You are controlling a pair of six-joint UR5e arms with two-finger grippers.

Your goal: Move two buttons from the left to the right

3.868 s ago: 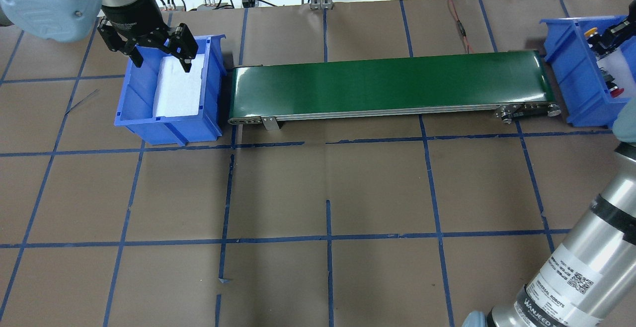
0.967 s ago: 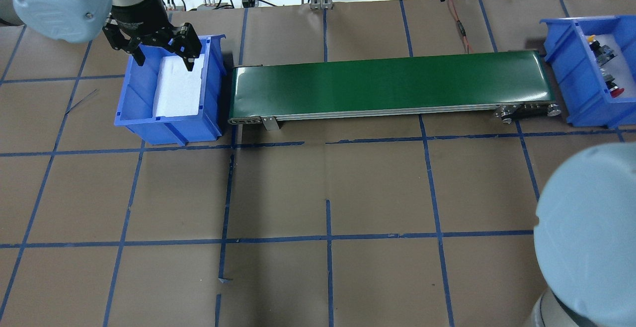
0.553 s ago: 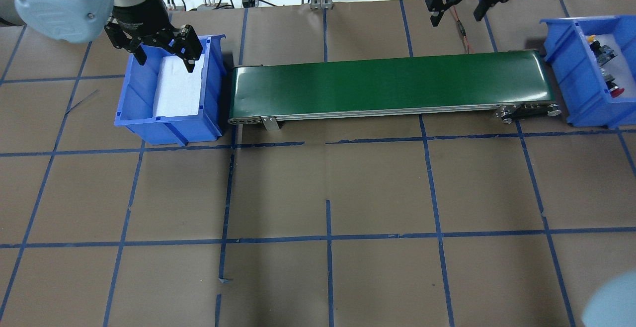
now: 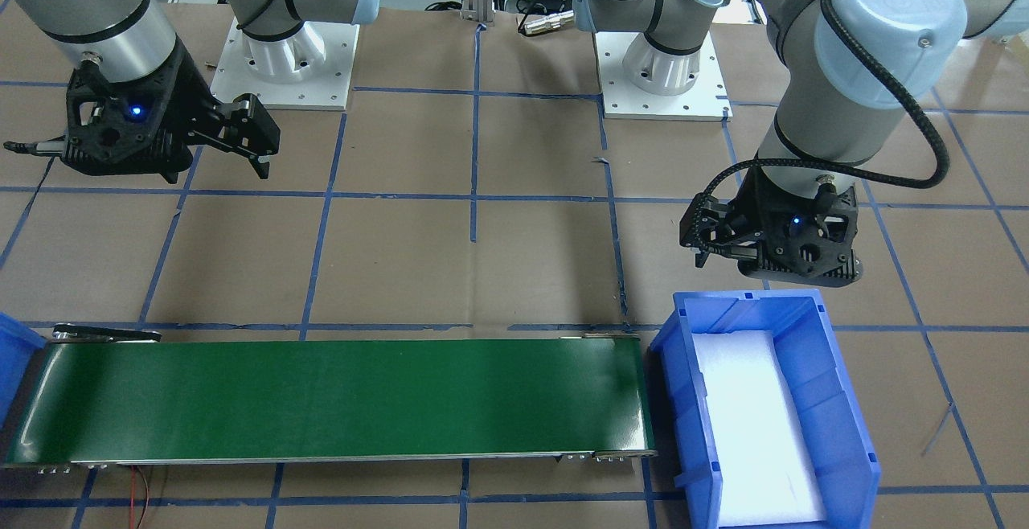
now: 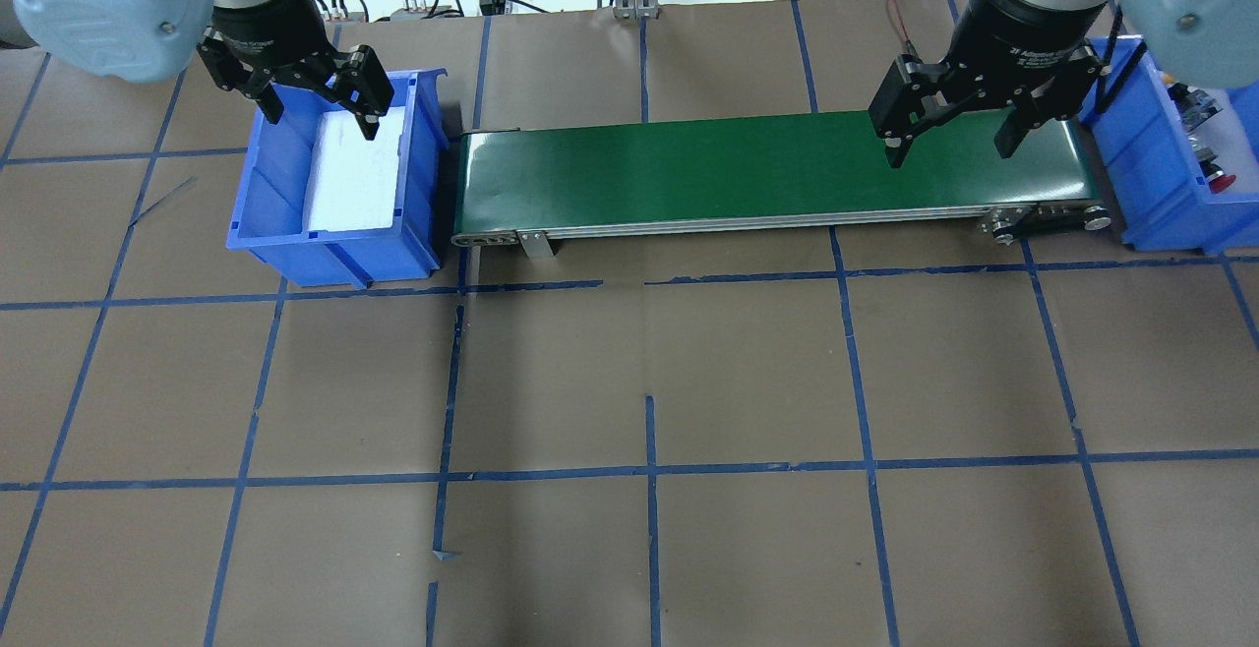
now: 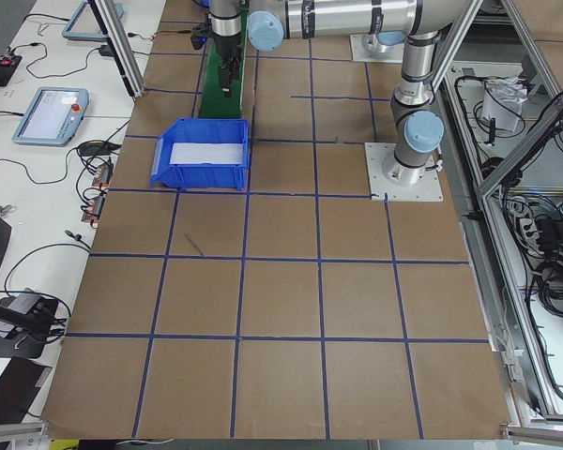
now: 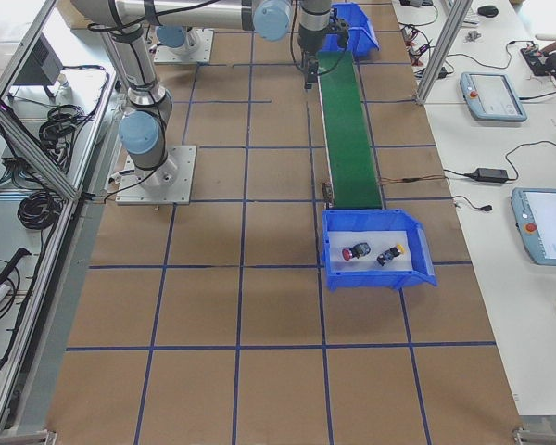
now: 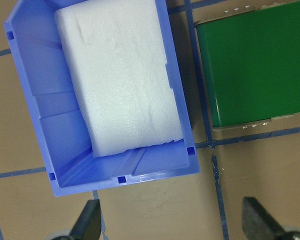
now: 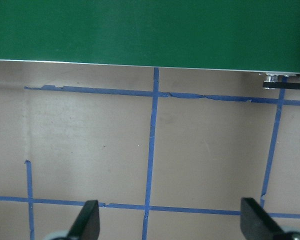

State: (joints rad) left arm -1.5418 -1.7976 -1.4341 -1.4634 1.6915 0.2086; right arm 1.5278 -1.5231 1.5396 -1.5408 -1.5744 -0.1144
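Overhead exterior: red mushroom-capped button (image 5: 1220, 178) and yellow round-capped button (image 7: 389, 252) lie in the blue plastic bin (image 5: 1141, 185) just right of the wide-open right gripper (image 5: 947, 153).

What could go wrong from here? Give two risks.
1. The open right pincer hangs by the green belt; a low swing toward the right bin could clip either.
2. The open left pincer hovers near the rim of the left bin, which holds only foam; descending may strike the rim and grasp nothing.
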